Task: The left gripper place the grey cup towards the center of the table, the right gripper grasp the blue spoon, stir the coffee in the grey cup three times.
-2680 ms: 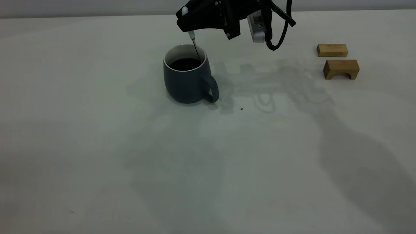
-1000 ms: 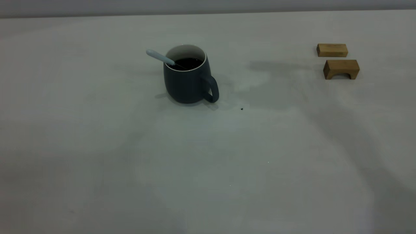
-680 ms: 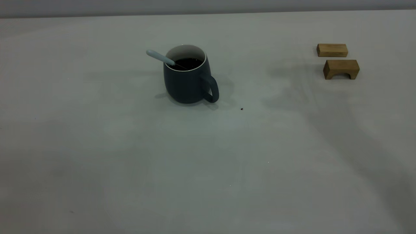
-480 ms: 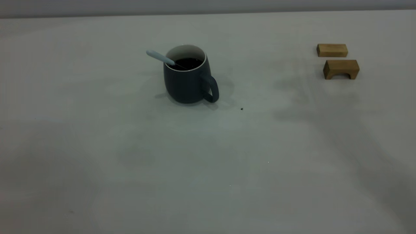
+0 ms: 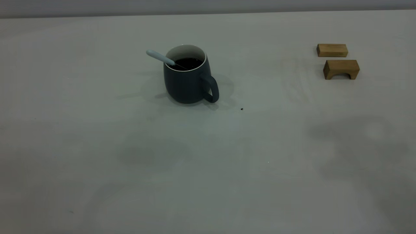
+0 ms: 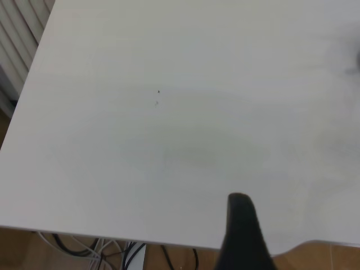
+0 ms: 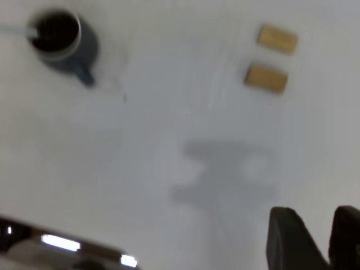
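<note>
The grey cup stands upright a little left of the table's middle, toward the far side, its handle pointing front-right. Dark coffee fills it. The blue spoon rests in the cup, its bowl in the coffee and its pale handle leaning out over the left rim. No gripper touches it. From high up, the right wrist view takes in the cup; my right gripper is far from it, narrowly open and empty. My left gripper hangs over bare table near an edge, one finger showing, empty.
Two tan wooden blocks lie at the far right, a flat one and an arched one just in front of it. A tiny dark speck sits near the cup. Cables hang below the table edge.
The right gripper, earlier shut on the spoon above the cup, has let go and left the exterior view. The spoon now leans on the rim. The arm's shadow slid toward the front right.
</note>
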`<state>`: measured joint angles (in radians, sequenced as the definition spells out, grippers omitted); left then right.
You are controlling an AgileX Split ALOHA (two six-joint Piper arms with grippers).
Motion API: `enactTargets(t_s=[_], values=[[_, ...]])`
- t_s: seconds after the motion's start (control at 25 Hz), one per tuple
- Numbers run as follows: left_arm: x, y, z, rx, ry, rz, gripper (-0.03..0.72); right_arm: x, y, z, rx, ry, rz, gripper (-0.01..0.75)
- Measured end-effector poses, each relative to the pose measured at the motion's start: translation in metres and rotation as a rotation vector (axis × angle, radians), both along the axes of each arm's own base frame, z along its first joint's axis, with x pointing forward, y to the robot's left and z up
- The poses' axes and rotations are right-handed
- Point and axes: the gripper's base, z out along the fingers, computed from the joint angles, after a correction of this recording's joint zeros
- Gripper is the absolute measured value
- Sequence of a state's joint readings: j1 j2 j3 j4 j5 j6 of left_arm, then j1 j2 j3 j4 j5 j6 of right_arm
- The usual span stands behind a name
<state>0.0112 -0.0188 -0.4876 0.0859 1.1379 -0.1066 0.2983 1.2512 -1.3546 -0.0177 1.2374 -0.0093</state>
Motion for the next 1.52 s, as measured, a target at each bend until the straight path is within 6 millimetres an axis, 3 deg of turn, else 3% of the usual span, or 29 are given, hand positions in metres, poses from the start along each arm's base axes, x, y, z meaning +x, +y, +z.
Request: enactTargets(t_s=[0.32,0.6,1.04,1.52], values=[[0.0,0.0,0.0,0.0,0.0,0.0,0.585,-0.099,-0.031,-0.046,-0.006,0.013,0.0,0.231],[0.0,0.0,0.0,0.0,0.0,0.0,0.585,-0.166,-0.056,-0.085,0.021,-0.076,-0.074,0.236],[0.0,0.0,0.0,0.0,0.0,0.0,0.585,-0.21,-0.068,-0.118,0.05,-0.274,-0.228,0.236],[0.0,0.0,0.0,0.0,0.0,0.0,0.585,-0.221,-0.069,-0.131,0.068,-0.397,-0.25,0.237]])
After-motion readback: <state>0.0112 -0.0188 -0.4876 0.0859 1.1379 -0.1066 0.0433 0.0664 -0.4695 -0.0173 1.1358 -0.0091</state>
